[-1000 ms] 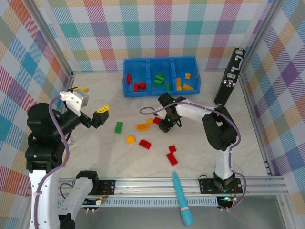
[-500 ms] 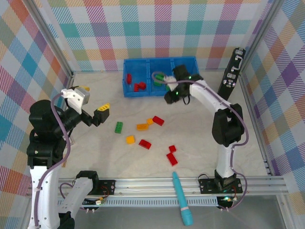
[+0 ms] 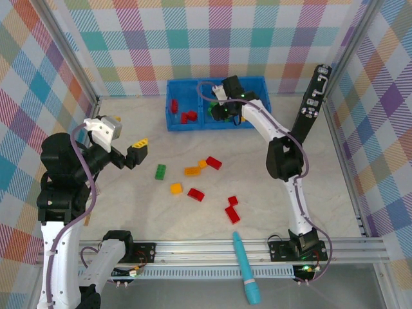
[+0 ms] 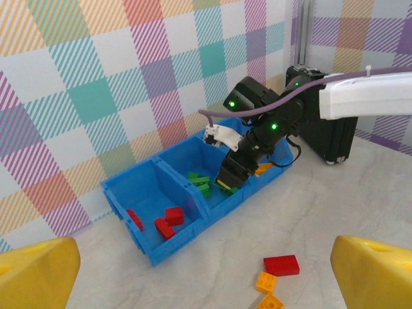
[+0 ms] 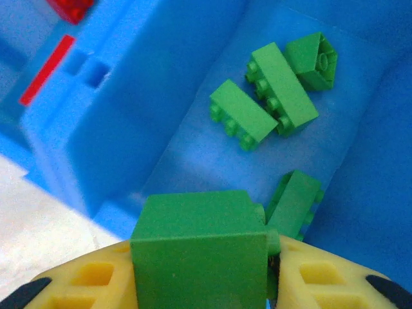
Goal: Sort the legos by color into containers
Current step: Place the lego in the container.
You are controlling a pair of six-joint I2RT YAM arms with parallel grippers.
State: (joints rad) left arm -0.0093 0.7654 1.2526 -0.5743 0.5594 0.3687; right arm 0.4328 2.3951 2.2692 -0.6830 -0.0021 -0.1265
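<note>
The blue bin (image 3: 177,127) stands at the back of the table, with red legos (image 4: 174,215) in its left compartment, green ones (image 5: 281,87) in the middle and orange ones (image 3: 248,114) in the right. My right gripper (image 3: 219,111) hangs over the middle compartment, shut on a green lego (image 5: 199,251) between its yellow fingers (image 5: 328,277). My left gripper (image 3: 136,154) hovers open over the left of the table with nothing in it. Loose on the table lie a green lego (image 3: 160,171), orange ones (image 3: 192,170) and red ones (image 3: 232,214).
A tall black device (image 3: 311,103) stands right of the bin. A teal pen-like tool (image 3: 245,267) lies across the aluminium rail (image 3: 193,248) at the near edge. Checkered walls close in the back and both sides.
My right arm has swung from the middle of the table to the bin and now holds the green lego over the middle compartment. The left arm has barely moved.
</note>
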